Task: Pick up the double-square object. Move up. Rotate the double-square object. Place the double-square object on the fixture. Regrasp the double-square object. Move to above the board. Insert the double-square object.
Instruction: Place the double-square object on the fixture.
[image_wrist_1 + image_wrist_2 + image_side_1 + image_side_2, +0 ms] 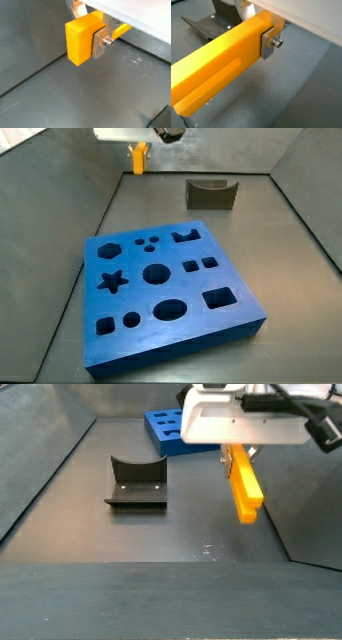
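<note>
My gripper [234, 450] is shut on the double-square object [242, 484], a yellow-orange bar that hangs from the jaws clear of the floor. In both wrist views a silver finger plate [100, 46] presses on the bar's side [218, 70] near one end; the opposite finger is hidden behind the bar. The bar's slot shows as a long groove in a wrist view. In a side view the bar [136, 156] is at the far back, left of the dark fixture [210, 194]. The fixture [136, 484] stands bare. The blue board [167, 293] lies nearer the front, its cut-outs unfilled.
Grey walls [54, 198] close in the dark floor on the sides and back. The board [167, 429] sits behind the fixture in a side view. The fixture's base [208, 27] shows beyond the bar in a wrist view.
</note>
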